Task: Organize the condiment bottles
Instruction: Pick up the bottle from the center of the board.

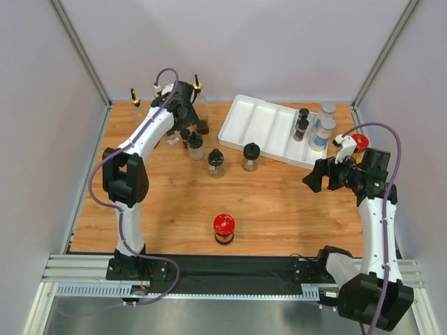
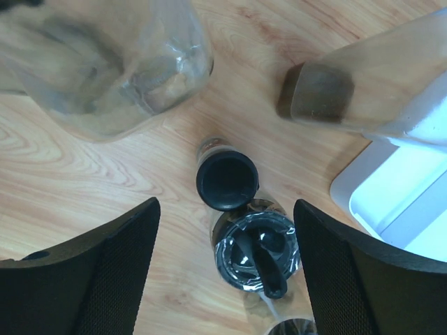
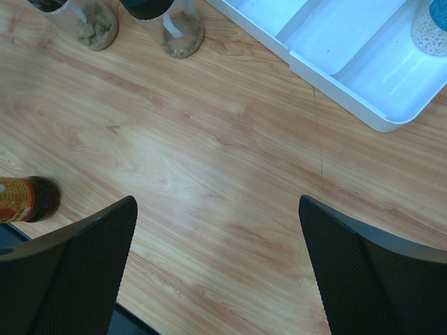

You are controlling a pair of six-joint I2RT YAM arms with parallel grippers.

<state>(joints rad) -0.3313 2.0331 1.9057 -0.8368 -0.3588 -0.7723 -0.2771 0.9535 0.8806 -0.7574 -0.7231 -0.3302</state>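
Observation:
My left gripper (image 1: 186,124) (image 2: 225,237) hangs open at the back left. A small black-capped glass jar (image 2: 255,255) stands between its fingers (image 2: 105,265), with gaps on both sides. A second black-capped jar (image 2: 225,181) stands just beyond it. Tall clear bottles (image 2: 105,63) (image 2: 377,84) flank them. Two more black-capped jars (image 1: 216,164) (image 1: 251,156) stand mid-table, and a red-lidded jar (image 1: 223,229) stands near the front. The white tray (image 1: 258,125) holds two black-capped jars (image 1: 302,124) and two shakers (image 1: 323,131). My right gripper (image 1: 319,176) (image 3: 216,209) is open over bare wood.
Another red-lidded jar (image 1: 359,142) stands by the right arm's wrist, outside the tray. A tall pourer bottle (image 1: 136,99) stands in the back left corner. The tray corner (image 2: 391,199) lies right of the left fingers. Grey walls close in the table on three sides.

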